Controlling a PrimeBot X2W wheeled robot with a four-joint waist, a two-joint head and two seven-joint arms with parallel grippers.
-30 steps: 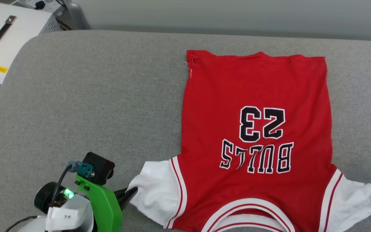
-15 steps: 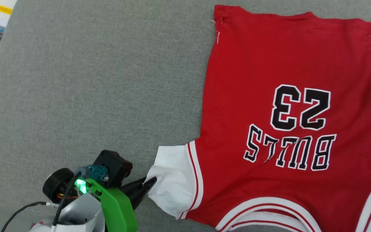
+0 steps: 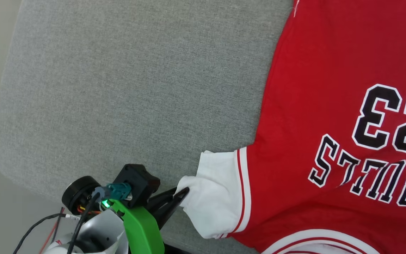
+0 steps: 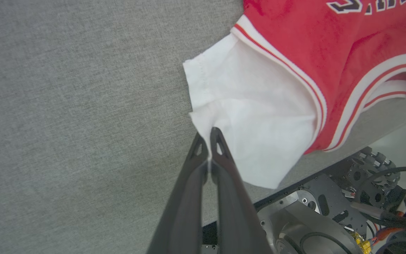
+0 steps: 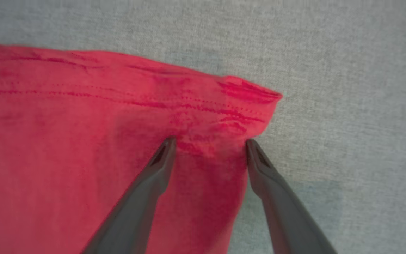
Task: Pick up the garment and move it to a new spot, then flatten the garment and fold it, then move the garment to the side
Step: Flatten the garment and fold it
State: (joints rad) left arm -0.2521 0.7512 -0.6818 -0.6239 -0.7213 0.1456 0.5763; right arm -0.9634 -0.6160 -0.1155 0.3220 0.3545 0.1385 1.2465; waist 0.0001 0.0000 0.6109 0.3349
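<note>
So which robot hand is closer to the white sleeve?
Left. The left gripper pinches the white sleeve; the right gripper sits open over the garment's red hem corner.

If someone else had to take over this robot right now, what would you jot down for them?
The garment lies spread flat, print up, on the grey padded table.
The left hand is shut on the edge of the white sleeve.
The right hand is open, straddling the red hem corner, with no grip yet.
Done: moved and flattened, as far as it shows.
Left: fold it, then move it to the side.
</note>
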